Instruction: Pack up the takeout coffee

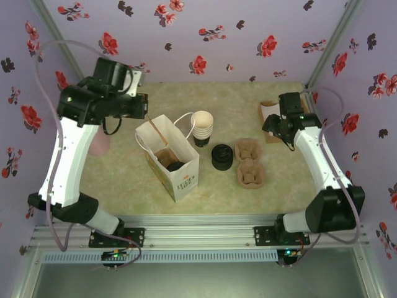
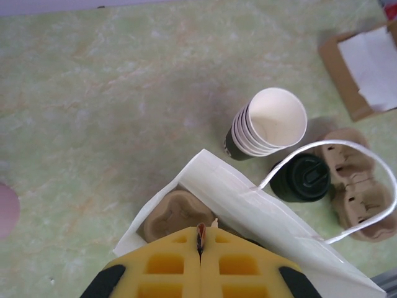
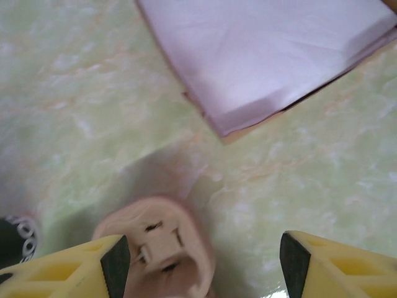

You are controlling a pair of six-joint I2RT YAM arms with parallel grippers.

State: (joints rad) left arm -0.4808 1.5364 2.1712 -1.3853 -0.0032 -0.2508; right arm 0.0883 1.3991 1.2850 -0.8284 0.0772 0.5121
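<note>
Your left gripper [image 2: 200,241] is closed tight above the open white paper bag [image 1: 180,177] — something thin sits between its tips, though I can't tell what. The takeout coffee [image 1: 174,166] appears to stand inside the bag, beside a brown carrier [image 2: 175,214]. Your right gripper [image 3: 203,261] is partly open and holds nothing, near the napkins [image 3: 260,56].

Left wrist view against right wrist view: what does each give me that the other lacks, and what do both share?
Left wrist: the white paper bag with a pulp carrier inside, the stack of cups, and the shut left hand. Right wrist: the open right hand above the green table. Both: the white napkins on cardboard, what looks like the loose pulp carrier, and that table.
</note>
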